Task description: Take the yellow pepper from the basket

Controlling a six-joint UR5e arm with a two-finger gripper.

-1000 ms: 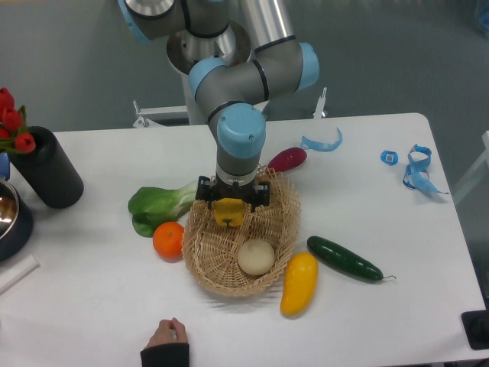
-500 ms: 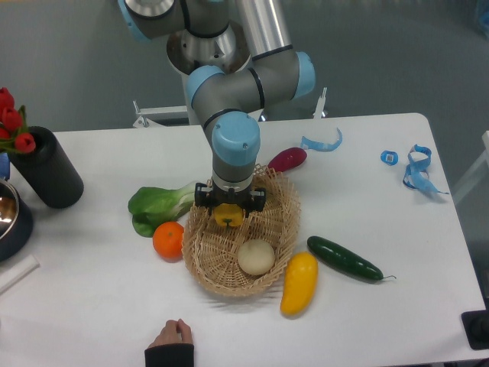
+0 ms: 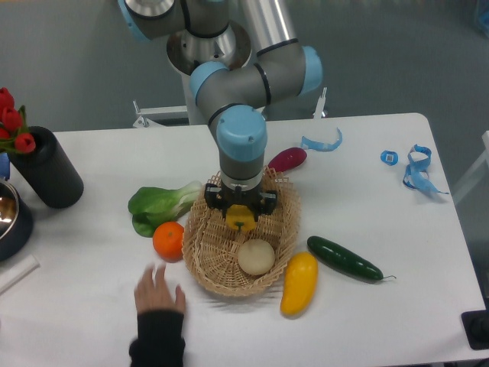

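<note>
The yellow pepper [image 3: 241, 218] is small and lobed, and it sits between the fingers of my gripper [image 3: 241, 215], which is shut on it. It hangs over the middle of the basket [image 3: 200, 256], an oval tan wicker one; whether the pepper still touches the weave I cannot tell. My arm comes down from the back and hides the basket's far rim. A round pale beige vegetable [image 3: 256, 257] lies in the basket just in front of the pepper.
A person's hand [image 3: 160, 293] reaches in at the front left, close to the basket. Around the basket lie an orange [image 3: 168, 241], a green leafy vegetable [image 3: 159, 204], a long yellow vegetable [image 3: 299, 283], a cucumber [image 3: 344, 259] and a purple vegetable [image 3: 287, 159]. A black vase [image 3: 46, 168] stands far left.
My gripper with the pepper has shifted a little to the right and toward the front. The person's hand has moved up from the table's front edge toward the basket.
</note>
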